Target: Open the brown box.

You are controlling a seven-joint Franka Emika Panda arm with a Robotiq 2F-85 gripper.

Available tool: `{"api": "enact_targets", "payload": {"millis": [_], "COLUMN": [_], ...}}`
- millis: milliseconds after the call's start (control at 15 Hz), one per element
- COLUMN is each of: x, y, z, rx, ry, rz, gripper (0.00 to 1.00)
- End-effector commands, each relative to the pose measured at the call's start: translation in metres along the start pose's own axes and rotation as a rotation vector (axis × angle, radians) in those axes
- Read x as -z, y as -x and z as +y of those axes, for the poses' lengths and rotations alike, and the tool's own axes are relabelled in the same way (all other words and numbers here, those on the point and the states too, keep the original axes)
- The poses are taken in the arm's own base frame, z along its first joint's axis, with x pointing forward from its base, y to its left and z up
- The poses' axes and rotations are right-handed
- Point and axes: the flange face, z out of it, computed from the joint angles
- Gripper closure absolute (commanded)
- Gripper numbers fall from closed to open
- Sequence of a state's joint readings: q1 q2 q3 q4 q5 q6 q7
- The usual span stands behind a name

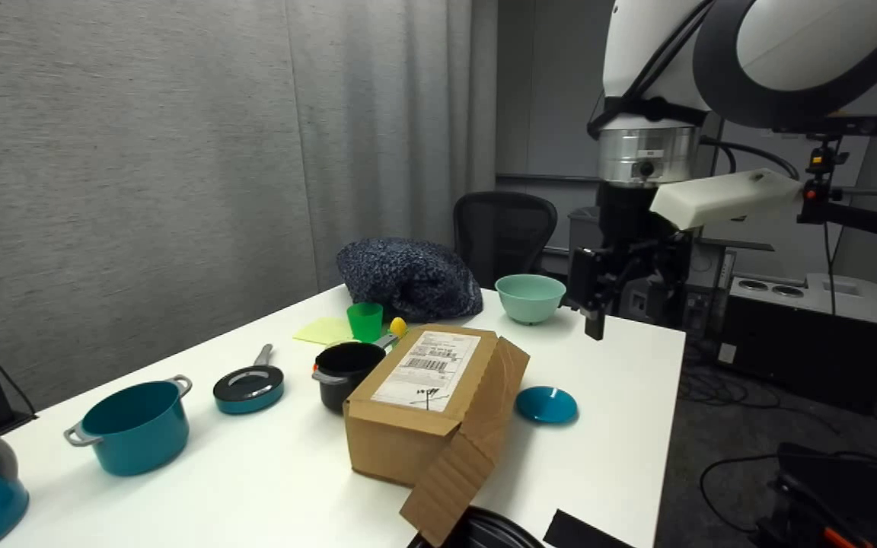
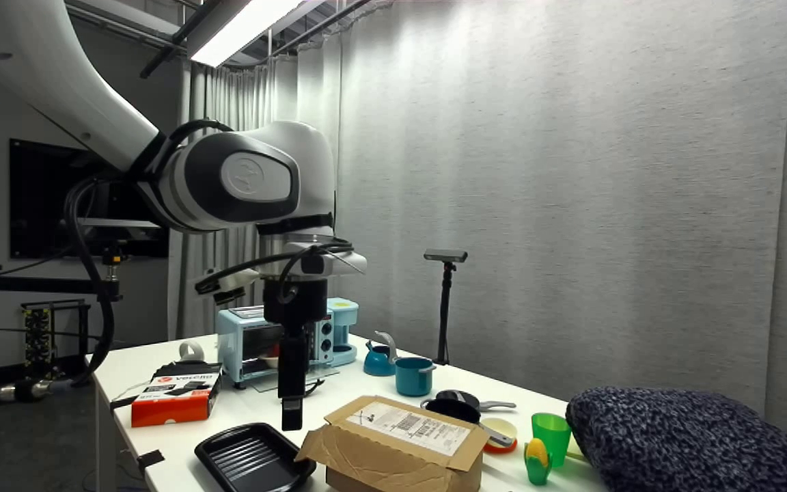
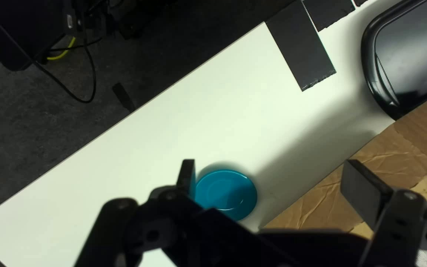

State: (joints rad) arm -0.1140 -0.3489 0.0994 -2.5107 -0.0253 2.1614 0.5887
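1. The pincer [image 3: 274, 180] hangs above the tabletop [image 3: 217, 107], spread, its fingers [image 3: 363, 193] well apart
2. Lower lies a teal plate [image 3: 228, 191], seen in the wrist view, where one finger partly covers it, and in an exterior view
3. Beside the plate, the brown box [image 1: 438, 426] stands on the tabletop, a creased flap [image 1: 495, 396] jutting out on the pincer's side and screening the wall below
4. That flap's end reaches over a black roasting pan [image 2: 253, 458], whose ridged floor shows only in an exterior view
5. Just beside the box, a black pot [image 1: 347, 369] is partly hidden by it
6. Farther off, a light-blue toaster oven [image 2: 253, 342] shows only in an exterior view
7. Farthest, an office chair [image 1: 493, 228], likewise
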Motion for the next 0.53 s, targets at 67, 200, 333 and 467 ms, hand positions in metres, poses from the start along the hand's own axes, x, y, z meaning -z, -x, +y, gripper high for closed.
{"api": "enact_targets", "payload": {"millis": [67, 200, 333, 467], "x": [0.001, -0.001, -0.005, -0.013], "y": [-0.001, -0.001, -0.004, -0.004], "z": [0.000, -0.003, -0.004, -0.005], "rx": [-0.001, -0.009, -0.037, -0.086], "ry": [-0.001, 0.019, 0.023, 0.029], "rz": [0.001, 0.106, 0.216, 0.309], "gripper": [0.00, 0.00, 0.00, 0.00]}}
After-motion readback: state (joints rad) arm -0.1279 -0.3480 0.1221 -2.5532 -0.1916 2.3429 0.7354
